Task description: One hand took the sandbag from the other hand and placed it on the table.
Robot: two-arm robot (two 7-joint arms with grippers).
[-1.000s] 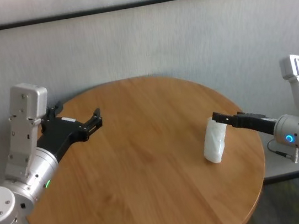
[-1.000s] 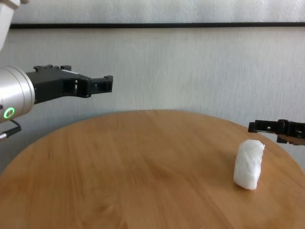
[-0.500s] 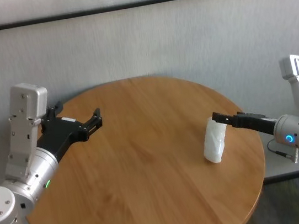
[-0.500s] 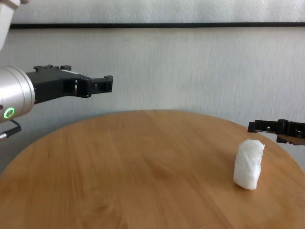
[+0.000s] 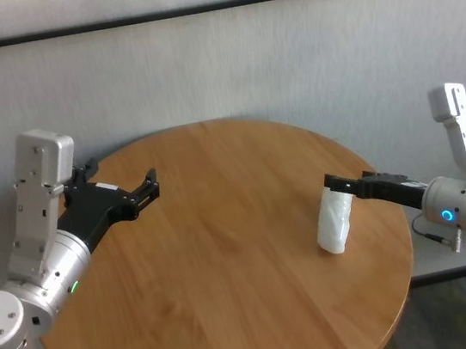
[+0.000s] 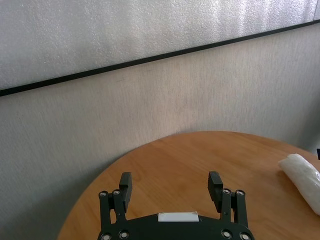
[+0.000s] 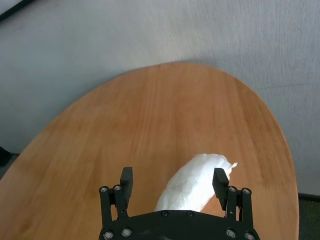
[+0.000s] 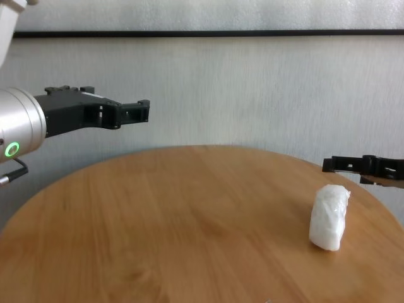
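The sandbag (image 5: 335,222) is a white lumpy pouch lying on the round wooden table (image 5: 223,228) near its right edge. It also shows in the chest view (image 8: 329,218). My right gripper (image 5: 331,183), the one with the blue ring, is open and empty. It hovers just above the sandbag's far end without touching it (image 8: 328,164). In the right wrist view the sandbag (image 7: 195,187) lies below the spread fingers (image 7: 173,181). My left gripper (image 5: 148,188), with the green ring, is open and empty, held above the table's left side (image 6: 170,187).
A grey textured wall stands close behind the table. The table's right edge (image 5: 406,241) is close to the sandbag. The sandbag shows far off in the left wrist view (image 6: 302,172).
My right gripper has shifted slightly to the left and up over the sandbag. The sandbag and the left arm have not moved.
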